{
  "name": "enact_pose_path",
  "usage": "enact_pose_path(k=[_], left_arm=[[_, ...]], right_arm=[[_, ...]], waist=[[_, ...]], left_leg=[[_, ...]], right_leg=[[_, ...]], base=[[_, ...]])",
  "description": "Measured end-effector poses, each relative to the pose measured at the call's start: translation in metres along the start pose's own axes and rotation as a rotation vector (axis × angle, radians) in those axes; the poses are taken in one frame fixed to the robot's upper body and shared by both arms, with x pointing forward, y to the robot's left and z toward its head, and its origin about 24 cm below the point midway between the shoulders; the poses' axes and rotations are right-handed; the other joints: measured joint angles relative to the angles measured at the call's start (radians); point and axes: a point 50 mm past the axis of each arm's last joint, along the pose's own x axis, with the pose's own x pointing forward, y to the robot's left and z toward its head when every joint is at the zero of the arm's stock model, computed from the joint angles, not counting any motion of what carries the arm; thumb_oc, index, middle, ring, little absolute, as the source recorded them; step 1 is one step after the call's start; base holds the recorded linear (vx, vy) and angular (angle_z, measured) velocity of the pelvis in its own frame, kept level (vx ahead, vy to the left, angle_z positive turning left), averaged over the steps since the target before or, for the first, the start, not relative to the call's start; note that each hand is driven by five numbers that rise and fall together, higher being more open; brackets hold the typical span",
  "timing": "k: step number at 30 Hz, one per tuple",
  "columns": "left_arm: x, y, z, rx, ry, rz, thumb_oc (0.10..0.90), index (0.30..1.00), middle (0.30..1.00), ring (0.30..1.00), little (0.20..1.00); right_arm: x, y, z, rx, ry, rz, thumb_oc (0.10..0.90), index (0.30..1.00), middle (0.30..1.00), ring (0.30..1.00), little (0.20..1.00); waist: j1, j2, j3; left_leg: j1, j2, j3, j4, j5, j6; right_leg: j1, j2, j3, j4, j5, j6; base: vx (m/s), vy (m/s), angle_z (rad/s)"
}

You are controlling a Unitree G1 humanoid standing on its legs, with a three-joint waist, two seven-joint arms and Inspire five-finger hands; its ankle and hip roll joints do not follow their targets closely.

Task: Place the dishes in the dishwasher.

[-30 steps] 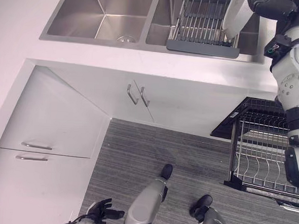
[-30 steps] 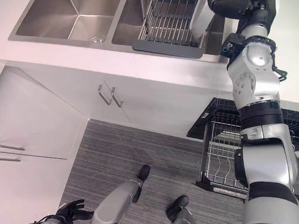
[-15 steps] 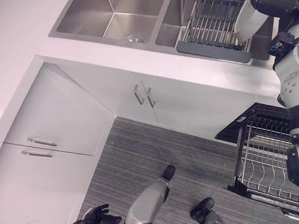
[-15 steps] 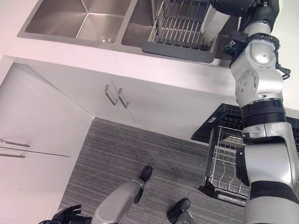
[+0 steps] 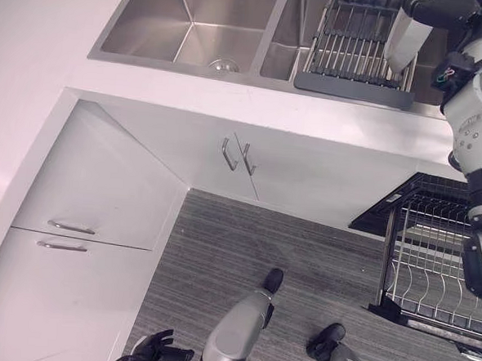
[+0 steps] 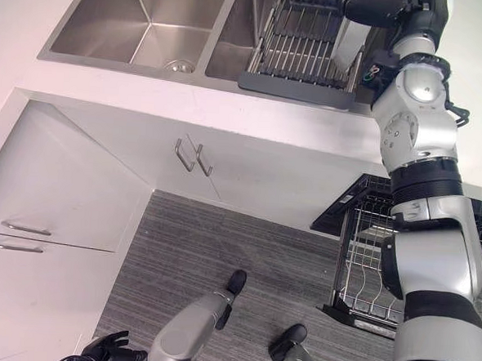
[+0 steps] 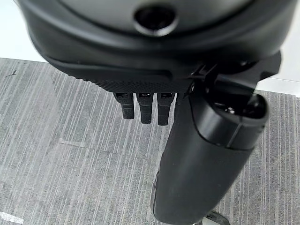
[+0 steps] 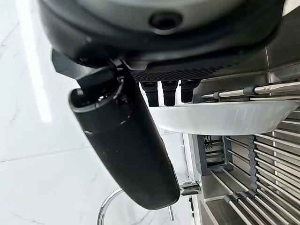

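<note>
Over drying rack (image 5: 355,48), right robot hand (image 6: 374,6) reaches for white plate (image 5: 401,41) (on edge, upright).

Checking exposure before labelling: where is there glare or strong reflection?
Right wrist view: a bright streak washes out the white marble surface beside the open right hand at the plate. Left eye view: soft sheen in the steel sink, countertop very bright.

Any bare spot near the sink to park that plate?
The left basin looks bare down to its drain. The countertop strip fronting the sink is bare too. The drying rack in the right basin is empty but for the plate: the right robot hand is open beside it.
</note>
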Motion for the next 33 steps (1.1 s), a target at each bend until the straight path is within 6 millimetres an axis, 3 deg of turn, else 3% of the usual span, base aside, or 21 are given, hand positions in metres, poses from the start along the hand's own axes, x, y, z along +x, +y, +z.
enact_pose_path(k=[9,12,15,27,33], left_arm=[[0.000,-0.001,-0.001,-0.001,0.003,-0.021,0.800,0.900,0.900,0.900,0.900],[-0.001,-0.001,-0.002,-0.002,0.004,-0.022,0.800,0.900,0.900,0.900,0.900],[-0.001,-0.001,-0.004,-0.002,0.009,-0.031,0.800,0.900,0.900,0.900,0.900],[-0.001,-0.002,-0.004,-0.001,0.005,-0.033,0.800,0.900,0.900,0.900,0.900],[-0.001,-0.001,-0.004,-0.002,0.005,-0.032,0.800,0.900,0.900,0.900,0.900]], right_arm=[[0.002,-0.010,0.002,-0.094,-0.013,-0.084,0.400,0.300,0.300,0.300,0.300],[0.002,-0.024,-0.004,-0.150,0.005,-0.174,0.400,0.300,0.300,0.300,0.300],[0.003,-0.027,0.003,-0.184,-0.033,-0.206,0.400,0.300,0.300,0.300,0.300],[0.003,-0.025,0.005,-0.196,-0.060,-0.200,0.400,0.300,0.300,0.300,0.300],[0.002,-0.016,0.016,-0.176,-0.121,-0.153,0.400,0.300,0.300,0.300,0.300]], waist=[[0.002,0.005,-0.003],[0.010,0.009,-0.006],[0.016,0.015,-0.009],[0.015,0.015,-0.010],[0.012,0.015,-0.010]], left_leg=[[-0.005,0.000,0.000,0.000,0.000,0.000],[-0.007,0.000,-0.002,0.000,0.000,-0.001],[-0.009,0.000,-0.002,0.000,0.000,0.000],[-0.001,0.000,-0.001,-0.001,0.006,0.008],[0.004,0.004,0.002,0.000,0.007,0.008]], right_leg=[[-0.005,0.000,0.000,-0.001,-0.001,0.002],[-0.007,0.001,-0.001,0.000,-0.003,0.003],[-0.008,0.001,-0.001,-0.001,-0.002,0.005],[0.000,0.002,-0.001,-0.003,0.001,0.009],[0.006,0.007,0.000,-0.008,0.006,0.008]], base=[[0.00,-0.002,0.00],[0.00,0.000,0.00],[0.00,0.000,0.00],[0.00,0.000,0.00],[-0.02,-0.019,-0.01]])
